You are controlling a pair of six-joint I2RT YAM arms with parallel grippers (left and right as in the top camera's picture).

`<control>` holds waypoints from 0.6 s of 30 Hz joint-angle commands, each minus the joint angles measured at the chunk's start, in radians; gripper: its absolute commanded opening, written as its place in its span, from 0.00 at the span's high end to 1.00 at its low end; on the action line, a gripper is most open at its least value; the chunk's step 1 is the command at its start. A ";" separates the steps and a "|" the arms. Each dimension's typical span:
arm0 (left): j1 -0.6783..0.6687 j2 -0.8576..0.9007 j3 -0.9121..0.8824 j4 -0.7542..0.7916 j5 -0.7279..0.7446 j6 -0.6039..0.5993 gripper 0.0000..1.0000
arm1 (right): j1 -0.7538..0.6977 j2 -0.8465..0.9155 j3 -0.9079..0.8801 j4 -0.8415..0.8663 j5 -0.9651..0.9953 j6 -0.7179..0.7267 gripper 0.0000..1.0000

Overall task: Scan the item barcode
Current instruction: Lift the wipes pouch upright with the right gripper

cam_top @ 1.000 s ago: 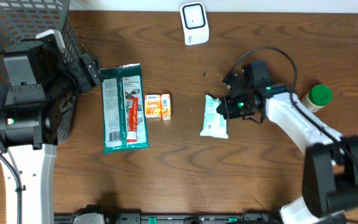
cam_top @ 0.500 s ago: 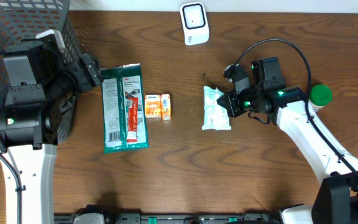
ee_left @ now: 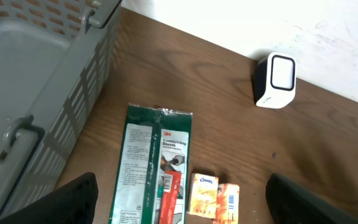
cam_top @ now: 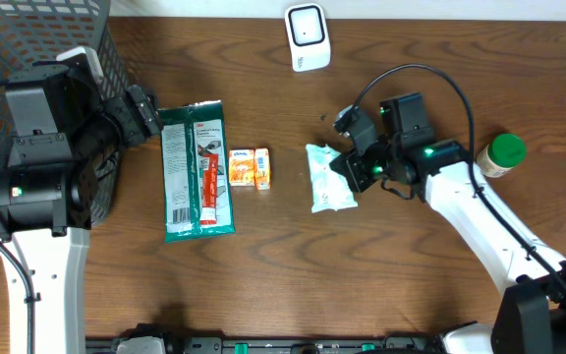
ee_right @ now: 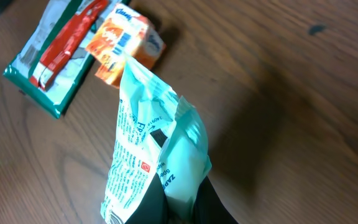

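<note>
Teal packet (ee_right: 157, 168) sits in the right jaws (small print unreadable).

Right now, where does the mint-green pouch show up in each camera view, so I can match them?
Overhead: the mint-green pouch lies right of centre.
Left wrist: not in it.
Right wrist: centre, rising from the bottom edge.
Shared landmark: the orange tissue box, left of the pouch overhead, bottom centre in left wrist, top left in right wrist.
</note>
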 commanded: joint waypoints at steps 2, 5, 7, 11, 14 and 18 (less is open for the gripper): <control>0.005 -0.001 0.005 0.000 0.006 0.012 0.13 | 0.059 -0.028 0.007 0.005 0.085 -0.055 0.99; 0.005 -0.001 0.005 0.000 0.006 0.012 0.13 | 0.096 -0.028 0.007 0.006 0.105 -0.085 0.99; 0.005 -0.001 0.005 0.000 0.006 0.012 0.13 | 0.114 -0.028 0.007 0.006 0.114 -0.092 0.99; 0.005 -0.001 0.005 0.000 0.006 0.012 0.13 | 0.144 -0.028 0.007 -0.015 0.243 -0.092 0.99; 0.005 -0.001 0.005 0.000 0.006 0.012 0.13 | 0.156 -0.028 0.007 -0.036 0.313 -0.092 0.99; 0.005 -0.001 0.005 0.000 0.006 0.012 0.13 | 0.156 -0.028 0.007 -0.042 0.313 -0.091 0.99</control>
